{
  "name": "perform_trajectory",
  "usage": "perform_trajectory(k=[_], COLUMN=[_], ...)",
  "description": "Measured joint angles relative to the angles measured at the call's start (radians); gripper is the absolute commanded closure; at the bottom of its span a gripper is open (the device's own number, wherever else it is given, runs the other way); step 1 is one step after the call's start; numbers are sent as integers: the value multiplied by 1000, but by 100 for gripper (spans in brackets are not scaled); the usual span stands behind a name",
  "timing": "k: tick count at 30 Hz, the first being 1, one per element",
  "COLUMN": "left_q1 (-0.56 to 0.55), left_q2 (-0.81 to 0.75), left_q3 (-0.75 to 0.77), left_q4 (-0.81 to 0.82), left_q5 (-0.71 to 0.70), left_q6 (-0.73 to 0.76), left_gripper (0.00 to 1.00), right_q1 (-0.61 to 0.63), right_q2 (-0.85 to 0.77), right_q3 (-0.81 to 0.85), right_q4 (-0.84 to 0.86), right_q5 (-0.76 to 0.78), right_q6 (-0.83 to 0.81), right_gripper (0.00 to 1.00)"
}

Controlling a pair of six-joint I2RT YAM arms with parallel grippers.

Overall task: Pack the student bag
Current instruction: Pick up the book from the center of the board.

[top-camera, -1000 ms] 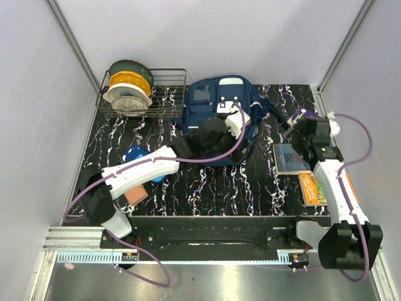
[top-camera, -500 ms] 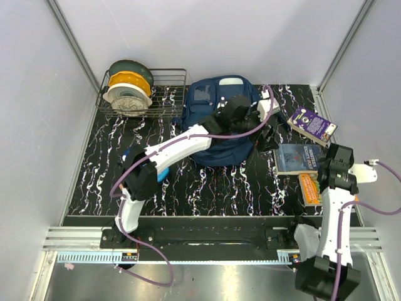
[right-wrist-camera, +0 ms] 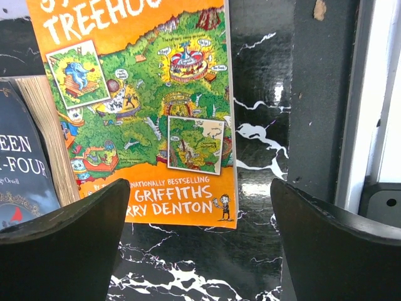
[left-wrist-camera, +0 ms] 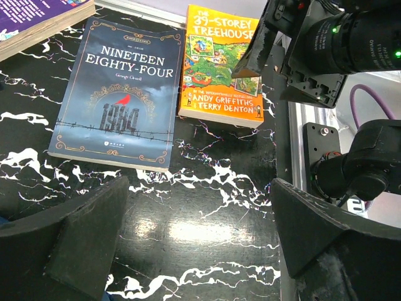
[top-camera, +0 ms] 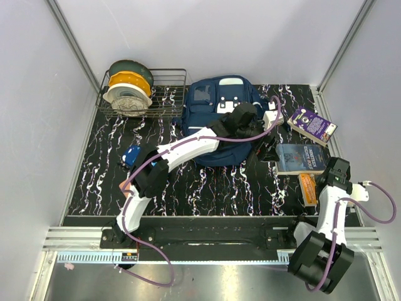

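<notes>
The navy student bag [top-camera: 213, 106] lay at the back of the table [top-camera: 207, 185], beside a wire rack [top-camera: 172, 94]. The left gripper [left-wrist-camera: 197, 207] gaped empty near Nineteen Eighty-Four [left-wrist-camera: 116, 94]. The right gripper [right-wrist-camera: 197, 204] hung open, empty, over the 39-Storey Treehouse [right-wrist-camera: 144, 106].

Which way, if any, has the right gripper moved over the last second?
Yes. The right gripper pulled back toward the near edge: from beyond the Nineteen Eighty-Four book to its near right, above the orange Treehouse book.
</notes>
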Motion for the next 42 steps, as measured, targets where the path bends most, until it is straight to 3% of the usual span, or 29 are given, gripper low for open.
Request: perform_trajectory(k=[15, 19, 20, 23, 29, 38, 42], left_q1=[-3, -3, -3, -3, -3, -3, 0], left_q2=[0, 0, 0, 0, 0, 0, -5], left_q3=[-1, -1, -1, -1, -3, -43, -72], left_q4=[-13, -21, -23, -27, -39, -45, -43], left_q5=[-3, -5, -6, -8, -12, -37, -71], left_q6=[3, 3, 3, 3, 7, 14, 13], left_gripper=[1, 1, 1, 1, 1, 1, 1], right_q1=[-5, -5, -5, -6, -10, -13, -12], right_q2=[88, 87, 87, 85, 55, -7, -26], right_q3=[-119, -125, -127, -127, -144, -170, -109], right_q4=[221, 247, 255, 282, 355, 382, 308], right_q5=[-65, -65, -65, -72, -98, -229, -286], right_q6=[74, 75, 74, 62, 49, -45, -100], right_gripper=[23, 40, 54, 78, 100, 100, 100])
